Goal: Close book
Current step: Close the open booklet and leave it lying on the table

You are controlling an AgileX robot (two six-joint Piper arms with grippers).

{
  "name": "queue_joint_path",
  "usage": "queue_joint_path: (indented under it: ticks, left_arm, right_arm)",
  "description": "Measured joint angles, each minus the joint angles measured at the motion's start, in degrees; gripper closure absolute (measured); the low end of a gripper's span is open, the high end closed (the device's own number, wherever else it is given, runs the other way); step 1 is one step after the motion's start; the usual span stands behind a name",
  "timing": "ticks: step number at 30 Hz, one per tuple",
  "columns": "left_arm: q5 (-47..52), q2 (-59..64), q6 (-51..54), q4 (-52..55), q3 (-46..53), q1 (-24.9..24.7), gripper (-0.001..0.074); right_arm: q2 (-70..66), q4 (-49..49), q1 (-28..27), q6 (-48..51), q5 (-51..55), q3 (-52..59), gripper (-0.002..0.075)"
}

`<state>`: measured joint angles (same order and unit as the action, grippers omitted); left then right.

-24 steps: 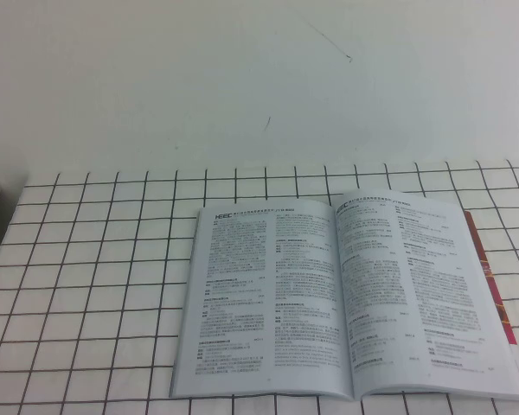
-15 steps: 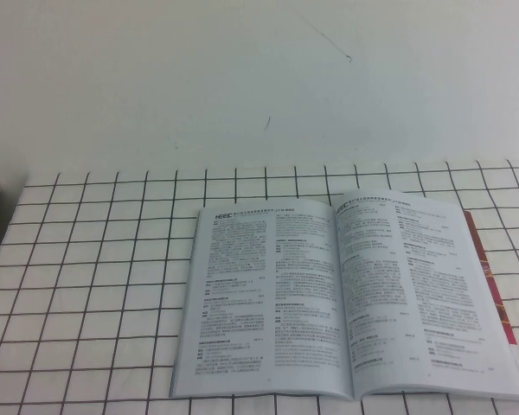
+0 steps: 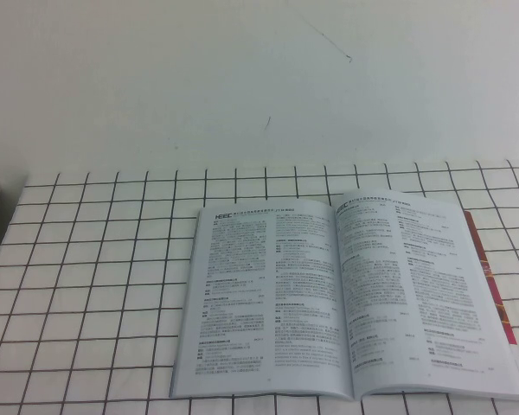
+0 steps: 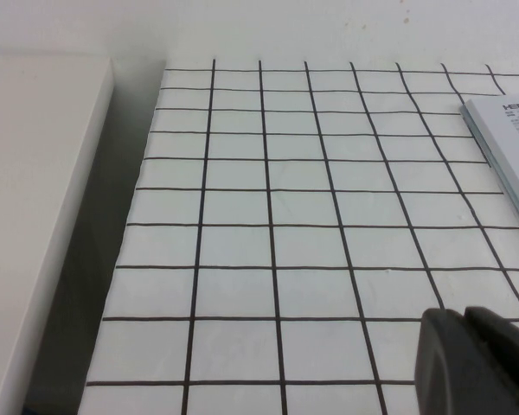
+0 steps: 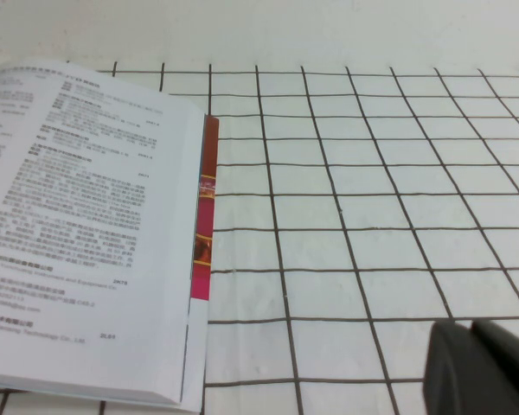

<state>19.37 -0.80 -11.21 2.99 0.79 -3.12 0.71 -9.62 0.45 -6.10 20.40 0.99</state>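
A book (image 3: 346,294) lies open and flat on the checked cloth, right of centre, its white printed pages facing up. A strip of its red cover (image 3: 489,277) shows along the right side. Neither arm appears in the high view. In the left wrist view my left gripper (image 4: 465,318) hovers over bare cloth, fingers together and holding nothing, with a corner of the book (image 4: 510,147) farther off. In the right wrist view my right gripper (image 5: 471,330) is likewise shut and empty above the cloth, off the side of the book (image 5: 86,216) that shows its red cover edge (image 5: 206,207).
The black-and-white checked cloth (image 3: 86,285) covers the table up to a white wall behind. A white block (image 4: 35,216) stands beyond the cloth's left edge, with a dark gap between them. The book's lower-right corner lies near the bottom of the high view.
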Motion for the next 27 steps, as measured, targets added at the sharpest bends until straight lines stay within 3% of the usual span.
queue_joint_path:
  ticks: [27]
  left_arm:
    - [0.0, 0.0, 1.3, 0.2, 0.0, 0.0, 0.0738]
  right_arm:
    - [0.0, -0.3, 0.0, 0.0, -0.9, 0.2, 0.0729]
